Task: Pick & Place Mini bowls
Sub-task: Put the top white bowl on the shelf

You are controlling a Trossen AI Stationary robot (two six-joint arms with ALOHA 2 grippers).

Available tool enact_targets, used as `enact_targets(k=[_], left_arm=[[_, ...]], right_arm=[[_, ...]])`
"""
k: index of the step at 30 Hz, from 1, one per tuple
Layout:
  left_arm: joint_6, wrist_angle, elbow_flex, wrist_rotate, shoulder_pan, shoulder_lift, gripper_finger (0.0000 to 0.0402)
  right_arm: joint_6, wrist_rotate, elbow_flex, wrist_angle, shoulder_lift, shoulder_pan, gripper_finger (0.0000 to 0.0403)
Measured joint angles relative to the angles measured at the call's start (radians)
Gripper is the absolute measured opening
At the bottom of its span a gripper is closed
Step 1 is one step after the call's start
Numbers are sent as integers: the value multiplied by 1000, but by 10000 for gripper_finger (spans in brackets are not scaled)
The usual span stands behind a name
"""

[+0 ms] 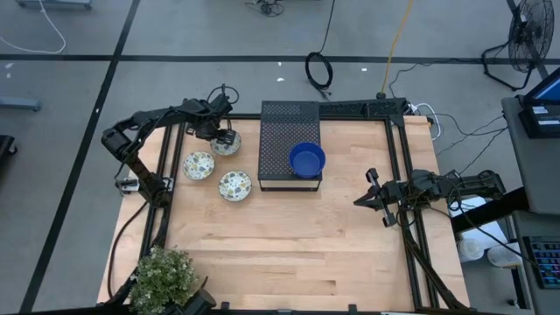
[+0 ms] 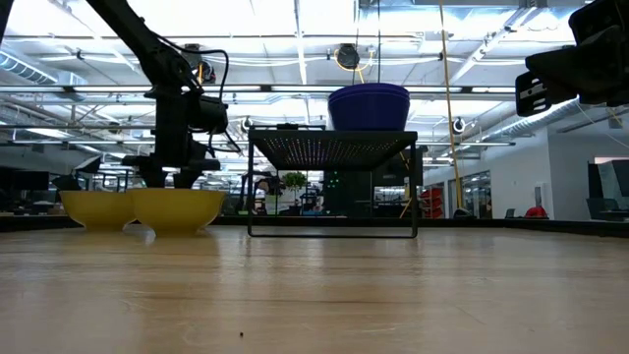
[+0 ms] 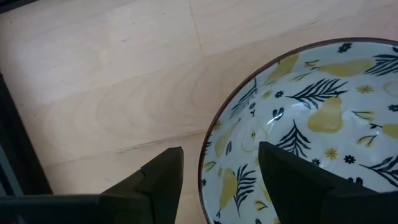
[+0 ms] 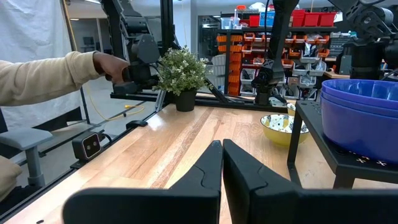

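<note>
Wooden worktop is carrying everything: black perforated box sitting mid-back with stacked blue bowls on top of it, and three patterned bowls clustering to its left.

Risks as I'm reading them:
- My left hand is straddling the rim of the rear patterned bowl, one finger outside over bare wood, the other finger inside over the glaze. Rim pinch on a glossy curved wall is looking marginal; if I'm closing too shallow, the bowl could be slipping or tipping out on lift.
- The middle patterned bowl and the front patterned bowl are sitting near the target. A skewed lift could be dragging the rim into them.
- Box is just beside the target on the far side; swinging low toward it risks clipping the edge or nudging the blue stack.
- A person's sleeve and hand are showing beyond the worktop edge near the potted plant, well clear of the bowls though.

Pose:
- Left arm is reaching in from the left frame, wrist pointing steeply down, hand half open, gripping nothing yet. From the low view it's hanging right at bowl height.
- Right hand is parking at the right side of the worktop, well apart from the bowls, held level, fingers pressed together, empty.
</note>
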Motion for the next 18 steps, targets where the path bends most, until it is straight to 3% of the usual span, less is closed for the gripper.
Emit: enact_targets(k=[8, 18], left_arm=[[0, -1, 0, 0, -1, 0, 195], [15, -1, 0, 0, -1, 0, 71]], right_arm=[[0, 0, 0, 0, 0, 0, 0], [0, 0, 0, 0, 0, 0, 0]])
